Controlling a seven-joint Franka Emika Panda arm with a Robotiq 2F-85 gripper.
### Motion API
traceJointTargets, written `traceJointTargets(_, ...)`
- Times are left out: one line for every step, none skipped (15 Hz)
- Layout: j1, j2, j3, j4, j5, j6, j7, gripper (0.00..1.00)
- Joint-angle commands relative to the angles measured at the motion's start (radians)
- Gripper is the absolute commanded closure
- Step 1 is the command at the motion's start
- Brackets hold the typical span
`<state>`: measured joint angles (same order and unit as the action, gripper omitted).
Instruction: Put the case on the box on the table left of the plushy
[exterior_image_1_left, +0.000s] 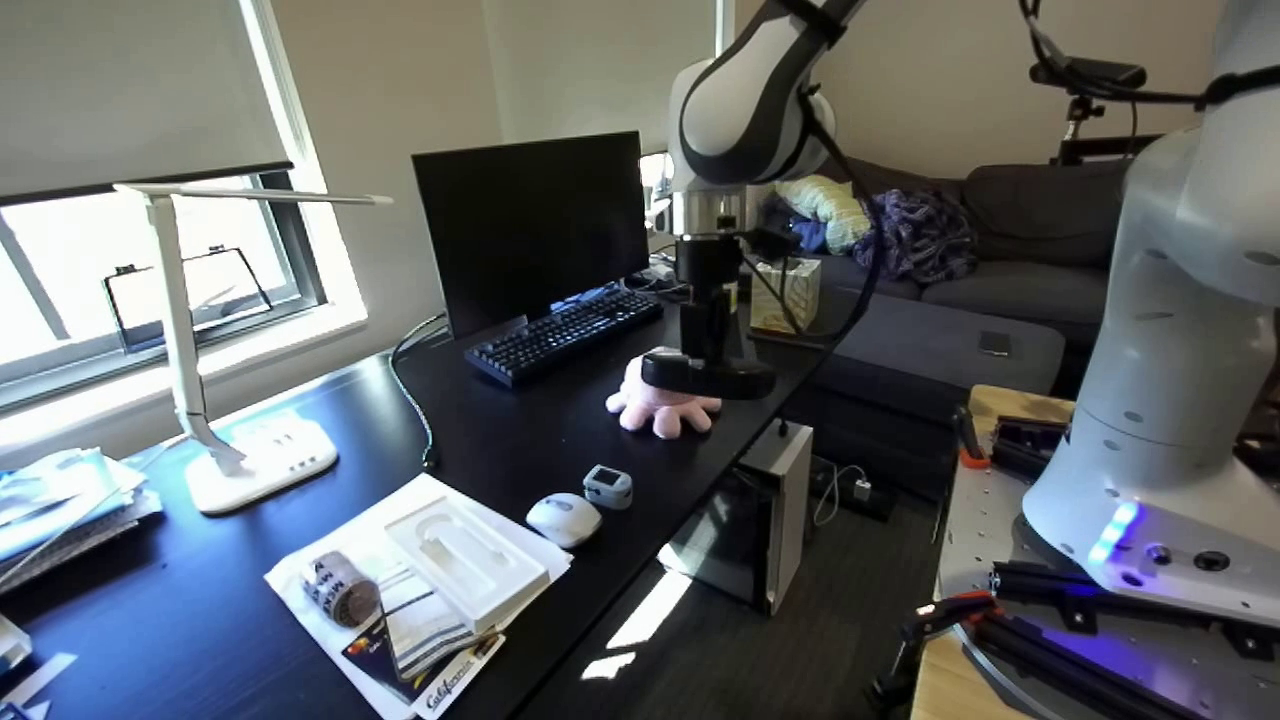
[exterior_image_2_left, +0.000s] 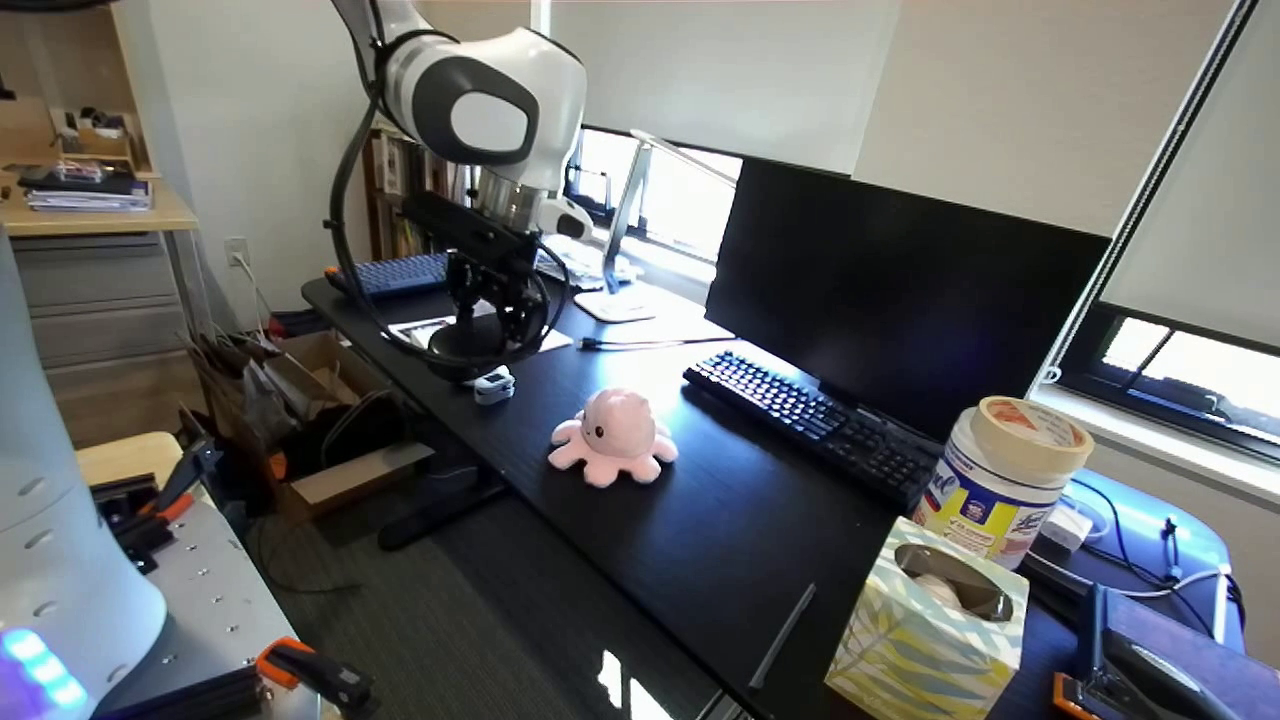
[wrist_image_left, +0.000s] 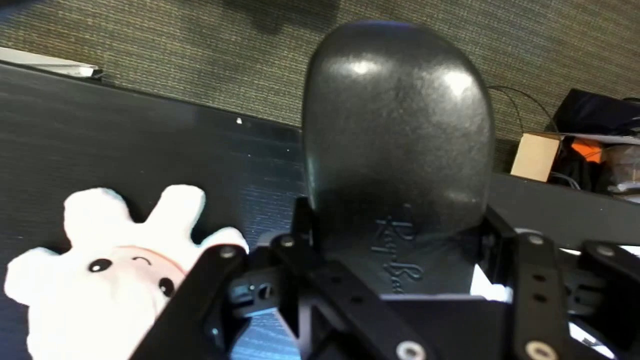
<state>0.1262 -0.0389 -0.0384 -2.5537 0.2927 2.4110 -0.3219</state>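
- Case (wrist_image_left: 400, 130): clasped in your claw (wrist_image_left: 395, 225), above the table (wrist_image_left: 125, 135).
- Plushy (exterior_image_2_left: 615, 437): on the table, left of your claw in the wrist view.
- Tissue box (exterior_image_2_left: 925, 625): past the plushy from your claw.
- Keyboard (exterior_image_2_left: 815, 420): before the monitor (exterior_image_2_left: 900, 300), right of your claw in an exterior view.

Near the edge of the bench (exterior_image_1_left: 500, 440) below the windows (exterior_image_1_left: 80, 280), a white lamp (exterior_image_1_left: 180, 330) is stood, and a monitor (exterior_image_1_left: 530, 240) is fronted by a keyboard (exterior_image_1_left: 565, 335). Near the opposite long edge, a mouse (exterior_image_1_left: 564, 520) is placed just beside a small gadget (exterior_image_1_left: 608, 487). Toward the short edge farther from the lamp, a tub (exterior_image_2_left: 975, 512) is topped by a tape roll (exterior_image_2_left: 1032, 438).
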Motion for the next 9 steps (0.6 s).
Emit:
traceJointTargets(-0.022,0.175,0.048,0.117,0.056,0.069,0.02,0.51)
traceJointTargets(-0.028,0.216,0.058,0.139,0.045,0.107,0.06,0.51)
traceJointTargets(-0.034,0.261,0.067,0.168,0.044,0.124,0.087,0.51)
traceJointTargets(-0.037,0.302,0.074,0.192,0.037,0.143,0.117,0.51)
traceJointTargets(-0.039,0.344,0.079,0.218,0.028,0.16,0.157,0.51)
traceJointTargets(-0.047,0.383,0.089,0.246,0.036,0.164,0.173,0.51)
traceJointTargets(-0.054,0.417,0.097,0.271,0.038,0.171,0.188,0.51)
traceJointTargets(-0.061,0.446,0.112,0.294,0.047,0.174,0.197,0.51)
traceJointTargets(-0.065,0.47,0.119,0.312,0.043,0.183,0.213,0.51)
